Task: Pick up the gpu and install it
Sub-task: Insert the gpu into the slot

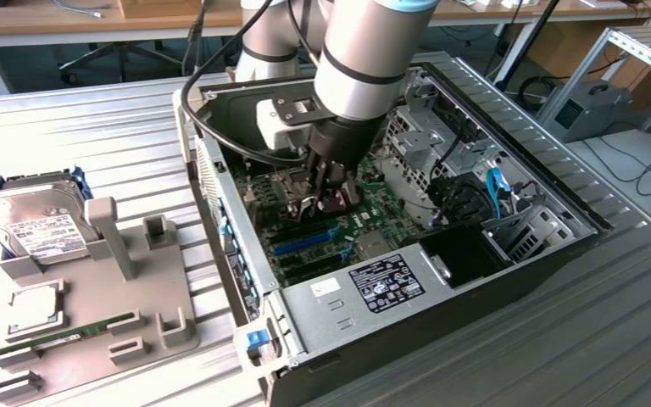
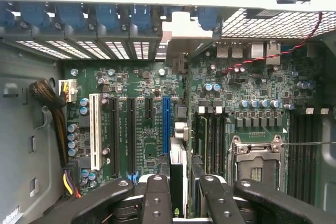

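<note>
The open computer case [image 1: 337, 292] lies on its side on the metal table, motherboard [image 1: 359, 225] facing up. My gripper [image 1: 323, 199] reaches down into it, shut on the gpu [image 1: 328, 202], which looks dark and edge-on. In the wrist view the gpu [image 2: 178, 182] is a thin card clamped between my gripper's [image 2: 181, 198] black fingers [image 2: 157, 198]. Its silver end bracket [image 2: 184, 27] points at the rear slot openings. The card hangs just above the board, right beside the long blue slot [image 2: 166, 124].
Black slots and a white slot [image 2: 95, 129] run parallel to the blue one; the CPU socket [image 2: 257, 163] is beside them. A cable bundle [image 2: 50, 108] hugs the case wall. Outside, a grey fixture [image 1: 99, 314] holds a hard drive [image 1: 37, 225] and RAM stick [image 1: 65, 332].
</note>
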{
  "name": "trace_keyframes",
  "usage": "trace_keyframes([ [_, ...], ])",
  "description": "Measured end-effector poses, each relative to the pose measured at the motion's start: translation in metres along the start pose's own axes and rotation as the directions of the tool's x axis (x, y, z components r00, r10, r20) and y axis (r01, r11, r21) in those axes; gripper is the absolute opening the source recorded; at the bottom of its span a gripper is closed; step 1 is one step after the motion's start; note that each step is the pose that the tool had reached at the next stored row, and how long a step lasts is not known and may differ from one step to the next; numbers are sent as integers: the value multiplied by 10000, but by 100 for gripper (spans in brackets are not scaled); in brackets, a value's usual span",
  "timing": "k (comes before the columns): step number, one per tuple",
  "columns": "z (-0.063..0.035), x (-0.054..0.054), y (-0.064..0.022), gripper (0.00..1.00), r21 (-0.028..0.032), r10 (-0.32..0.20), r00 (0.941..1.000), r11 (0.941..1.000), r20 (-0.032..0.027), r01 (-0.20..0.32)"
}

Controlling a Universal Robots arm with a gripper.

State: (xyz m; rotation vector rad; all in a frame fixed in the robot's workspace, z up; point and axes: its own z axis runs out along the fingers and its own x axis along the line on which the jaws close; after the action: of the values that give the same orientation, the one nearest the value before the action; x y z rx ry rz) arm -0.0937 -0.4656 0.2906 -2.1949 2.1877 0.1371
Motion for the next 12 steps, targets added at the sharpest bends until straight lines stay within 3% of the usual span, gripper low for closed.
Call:
trace_keyframes([
  [12, 1, 37, 0, 26, 0, 1, 10000, 10000, -8, -1],
])
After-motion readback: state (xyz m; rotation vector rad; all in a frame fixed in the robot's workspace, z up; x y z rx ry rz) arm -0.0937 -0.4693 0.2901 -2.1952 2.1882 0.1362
